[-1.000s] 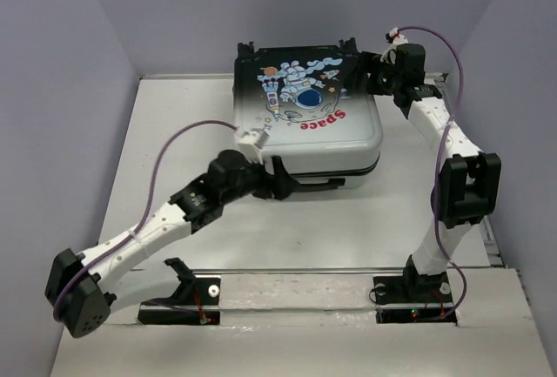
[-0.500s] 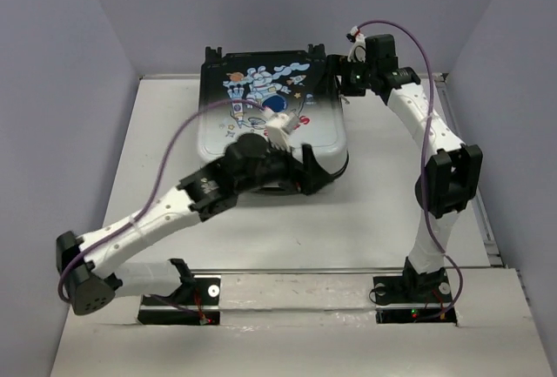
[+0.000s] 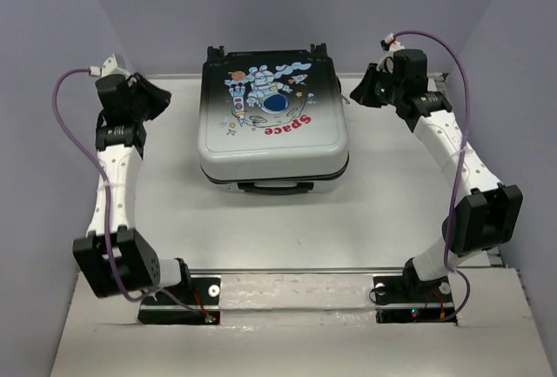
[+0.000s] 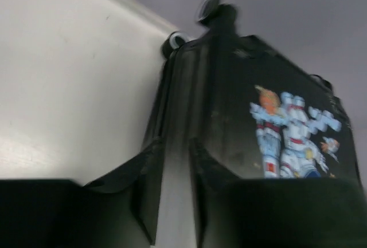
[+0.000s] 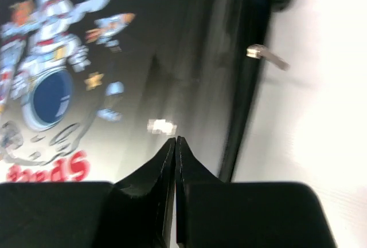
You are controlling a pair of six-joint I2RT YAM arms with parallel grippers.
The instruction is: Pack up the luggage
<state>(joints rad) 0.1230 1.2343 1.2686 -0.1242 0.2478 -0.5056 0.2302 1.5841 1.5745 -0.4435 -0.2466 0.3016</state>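
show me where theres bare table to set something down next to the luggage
The widest bare table lies between the handle side of the luggage and the arm bases. Narrower strips run along its left and right sides. Crowded: the back corners, where the left gripper and right gripper hover beside it, and little gap shows behind it.

Closed silver-black astronaut-print luggage (image 3: 274,124), flat, print side up
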